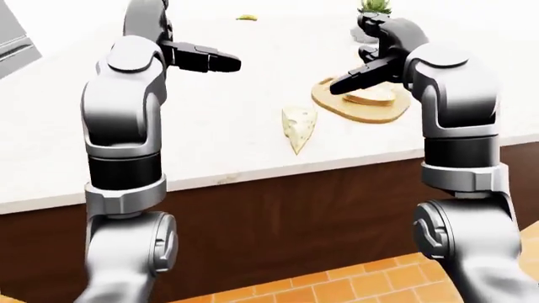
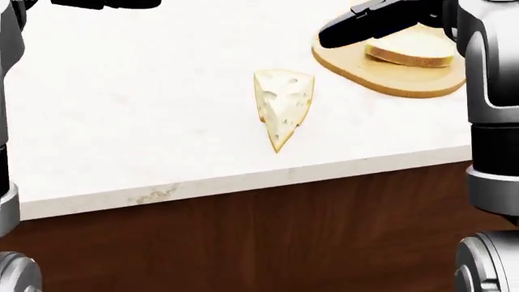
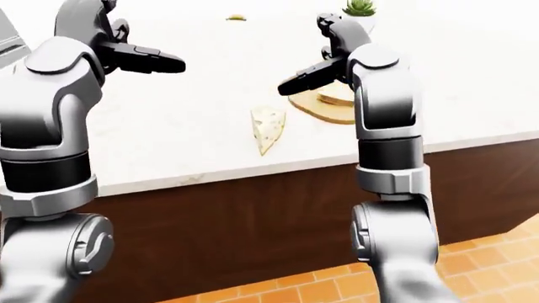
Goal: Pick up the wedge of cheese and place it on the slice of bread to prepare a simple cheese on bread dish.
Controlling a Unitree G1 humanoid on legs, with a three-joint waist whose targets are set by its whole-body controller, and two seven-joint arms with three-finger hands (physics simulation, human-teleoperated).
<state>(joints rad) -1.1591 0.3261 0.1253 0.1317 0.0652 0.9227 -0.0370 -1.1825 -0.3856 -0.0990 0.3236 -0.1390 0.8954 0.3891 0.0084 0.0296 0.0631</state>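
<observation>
Two hands are raised over the white counter (image 2: 121,121). Your left hand (image 1: 210,60) hovers at the left with fingers stretched out, holding nothing. The cheese (image 2: 282,106) lies flat near the counter edge, untouched. Your right hand (image 1: 358,79), also released, hangs over the wooden board (image 2: 389,82), just beside the bread (image 2: 414,52).

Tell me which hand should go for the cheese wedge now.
Probably the right hand: its open fingers hover over the cutting board by the bread slice, nearer the cheese wedge. The left hand, also empty, hangs farther off over bare counter.
</observation>
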